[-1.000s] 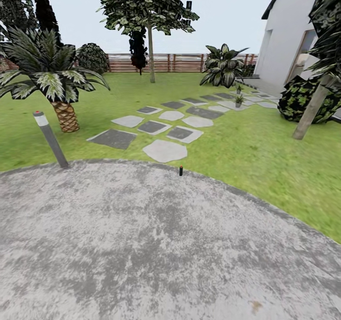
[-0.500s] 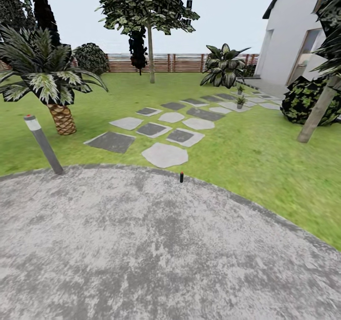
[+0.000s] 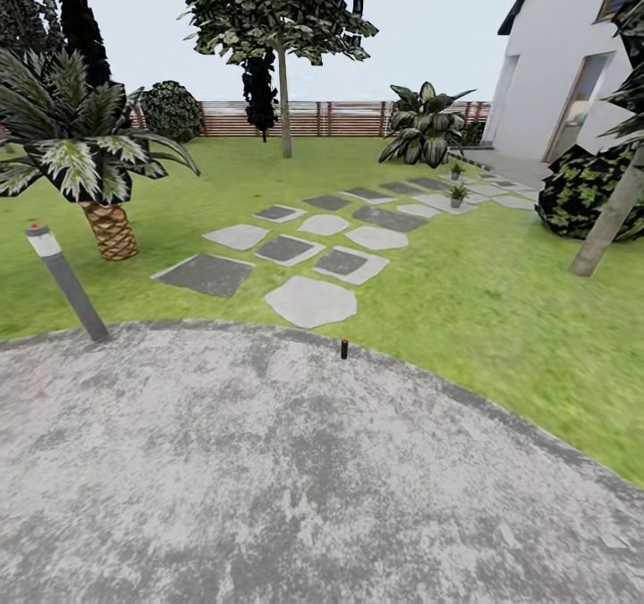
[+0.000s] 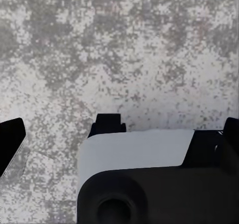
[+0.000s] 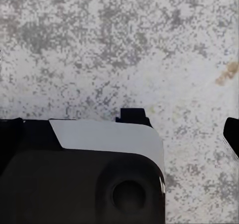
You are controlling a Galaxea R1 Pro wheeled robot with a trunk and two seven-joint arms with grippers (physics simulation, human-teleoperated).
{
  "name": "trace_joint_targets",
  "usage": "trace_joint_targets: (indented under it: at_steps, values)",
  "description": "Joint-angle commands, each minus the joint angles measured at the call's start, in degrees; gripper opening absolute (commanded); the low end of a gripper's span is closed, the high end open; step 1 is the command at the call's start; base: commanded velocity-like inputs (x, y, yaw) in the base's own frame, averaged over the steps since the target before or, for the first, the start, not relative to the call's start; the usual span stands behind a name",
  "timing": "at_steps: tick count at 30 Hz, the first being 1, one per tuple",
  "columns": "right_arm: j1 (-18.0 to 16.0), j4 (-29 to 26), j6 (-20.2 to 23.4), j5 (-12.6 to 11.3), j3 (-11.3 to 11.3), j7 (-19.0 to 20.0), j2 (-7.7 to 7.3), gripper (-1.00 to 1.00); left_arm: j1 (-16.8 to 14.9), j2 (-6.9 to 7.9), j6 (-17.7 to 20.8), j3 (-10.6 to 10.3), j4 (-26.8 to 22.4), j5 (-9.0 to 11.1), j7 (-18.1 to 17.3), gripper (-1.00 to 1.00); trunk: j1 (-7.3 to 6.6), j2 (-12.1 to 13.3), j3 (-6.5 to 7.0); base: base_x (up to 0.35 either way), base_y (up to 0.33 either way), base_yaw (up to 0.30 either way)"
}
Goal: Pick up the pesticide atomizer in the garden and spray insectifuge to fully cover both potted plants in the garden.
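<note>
Mottled rough grey concrete patio point(image 3: 295, 479); matt stone slabs point(image 3: 309, 301); brown slatted wood fence point(image 3: 340, 118); smooth white house wall point(image 3: 541, 85).

Residential garden beside a house. Evidence: lawn point(image 3: 501, 318) with stepping stones point(image 3: 310, 301), palm point(image 3: 85, 152), trees point(image 3: 282, 13), slatted wooden fence point(image 3: 331, 118) at the rear, white house wall point(image 3: 555, 67) with a doorway, grey paved patio point(image 3: 268, 479) in the foreground.
</note>
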Motion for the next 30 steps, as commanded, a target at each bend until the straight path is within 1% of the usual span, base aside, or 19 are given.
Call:
trace_joint_targets:
  at_steps: [1,18,24,30]
  values:
    - [-0.02,0.03,-0.17,0.00,0.01,0.03,-0.01,1.00,-0.03,-0.02,-0.19,0.06,0.05,-0.04,0.04,1.00,0.03,-0.02,-0.05,0.341,0.000,0.000]
    - [-0.04,0.03,-0.16,0.00,0.01,0.02,-0.01,1.00,-0.03,0.01,-0.21,0.07,0.05,-0.04,0.06,1.00,0.03,-0.02,-0.05,0.341,0.000,-0.001]
    - [-0.04,0.03,-0.17,0.00,0.01,0.04,-0.01,1.00,-0.03,-0.02,-0.19,0.06,0.05,-0.04,0.06,1.00,0.03,-0.02,-0.05,0.341,0.000,-0.167]
    - [-0.05,0.03,-0.18,0.00,0.01,0.01,0.00,1.00,-0.03,0.00,-0.19,0.07,0.05,-0.04,0.06,1.00,0.03,-0.02,-0.05,0.341,0.000,-0.041]
